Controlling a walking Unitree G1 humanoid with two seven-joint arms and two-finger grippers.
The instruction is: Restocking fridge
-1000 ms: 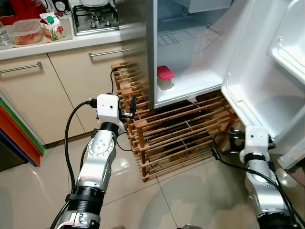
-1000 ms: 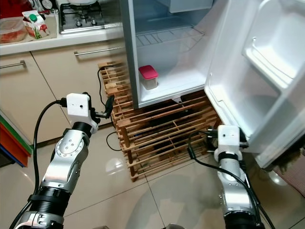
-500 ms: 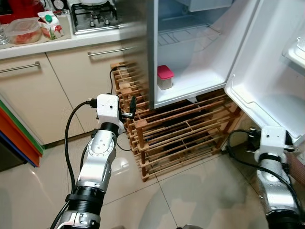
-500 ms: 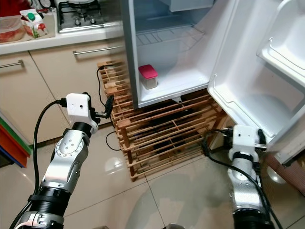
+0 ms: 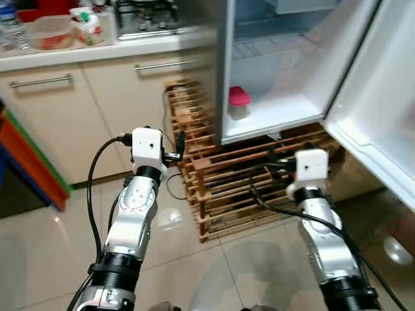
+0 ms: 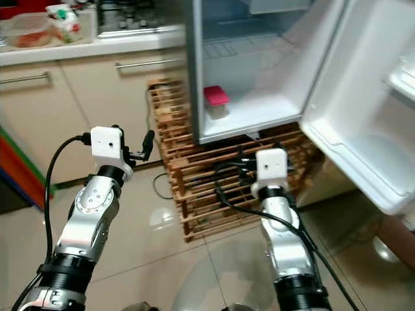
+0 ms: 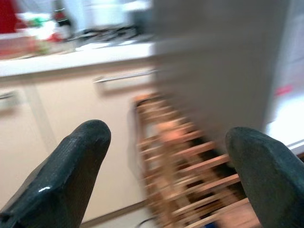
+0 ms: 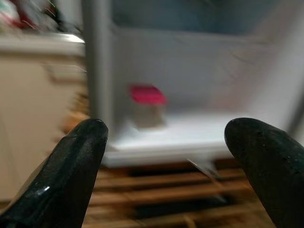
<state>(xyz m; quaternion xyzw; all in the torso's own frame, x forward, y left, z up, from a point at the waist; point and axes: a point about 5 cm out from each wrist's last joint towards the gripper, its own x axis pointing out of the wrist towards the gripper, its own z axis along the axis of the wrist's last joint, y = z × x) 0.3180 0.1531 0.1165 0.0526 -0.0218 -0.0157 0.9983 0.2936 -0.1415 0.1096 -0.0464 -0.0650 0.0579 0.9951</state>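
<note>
In front of the robot the fridge [image 5: 285,71] stands with its door [image 5: 382,110] swung wide, and one small container with a pink lid [image 5: 238,103] sits on the bottom shelf. A wooden rack [image 5: 227,184] sits under the fridge. Up on the counter [image 5: 97,52] there's one clear tub [image 5: 48,31] and one carton [image 5: 87,24], well apart from the fridge.

Left wrist view: the left gripper [image 7: 166,171] has both black fingers [image 7: 71,166] spread wide, nothing between them, aimed at the cabinets and rack, blurry.

Right wrist view: the right gripper [image 8: 171,175] is spread apart too, empty, looking straight at that pink-lidded container [image 8: 147,107] in the fridge
</note>
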